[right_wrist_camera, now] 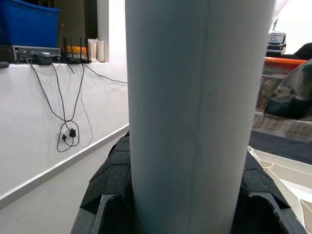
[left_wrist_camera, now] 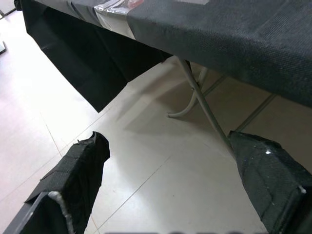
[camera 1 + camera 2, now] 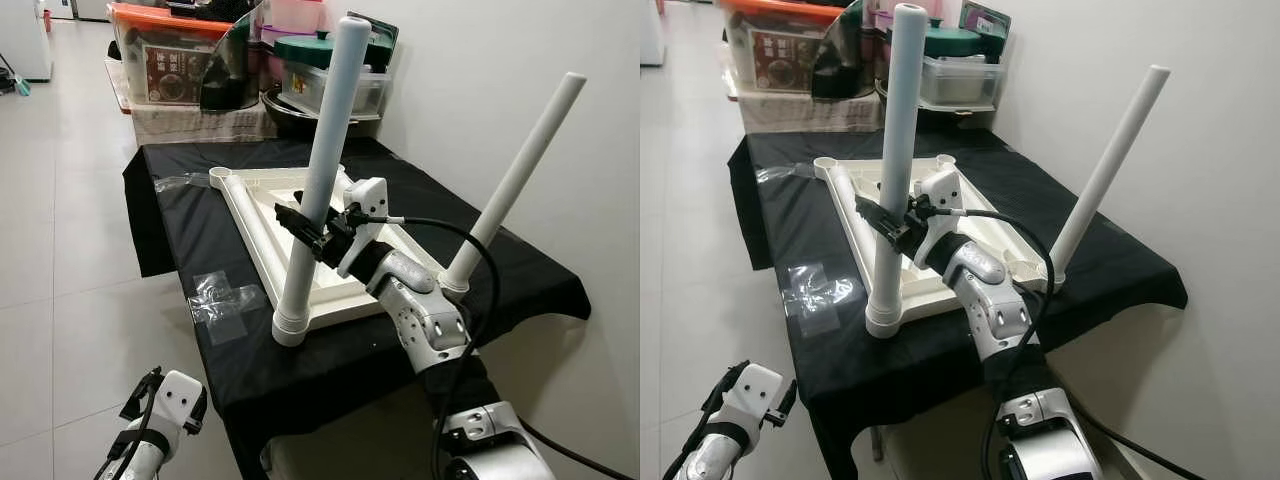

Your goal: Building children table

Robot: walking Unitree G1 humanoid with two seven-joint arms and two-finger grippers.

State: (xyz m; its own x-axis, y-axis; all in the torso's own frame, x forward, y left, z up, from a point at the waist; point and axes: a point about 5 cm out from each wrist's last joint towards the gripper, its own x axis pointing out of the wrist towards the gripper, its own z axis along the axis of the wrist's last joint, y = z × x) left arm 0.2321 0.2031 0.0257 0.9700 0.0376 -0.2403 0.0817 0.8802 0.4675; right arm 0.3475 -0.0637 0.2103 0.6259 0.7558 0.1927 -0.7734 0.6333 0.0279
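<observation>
Nearest the camera, the left end effector [image 3: 150, 385] hangs low beside the counter's front edge, over pale floor tiles [image 3: 60, 330]. In the left wrist view its two black fingers [image 2: 73, 180] stand wide apart, released, with nothing between them; beyond them a metal folding leg [image 2: 202, 105] shows under the black cloth [image 3: 330, 370] that drapes the counter.

On the near part of the counter crossed strips of clear tape lie flat on the cloth, just beside the white tabletop panel [image 3: 265, 215], which lies upside down. A white tubular leg [image 3: 322, 170] stands nearly upright in the panel's near corner socket. The right end effector [image 3: 312, 232] is clenched around this leg at about mid-height; the right wrist view shows the tube [image 1: 195, 117] seated between both black pads [image 1: 109, 175]. A second white leg [image 3: 515, 180] stands tilted in the socket at the panel's right corner, near the wall.

Beyond the counter's far end, plastic storage bins [image 3: 165, 50] and lidded containers [image 3: 340, 85] are stacked. A dark red label on one bin carries print too small to read.
</observation>
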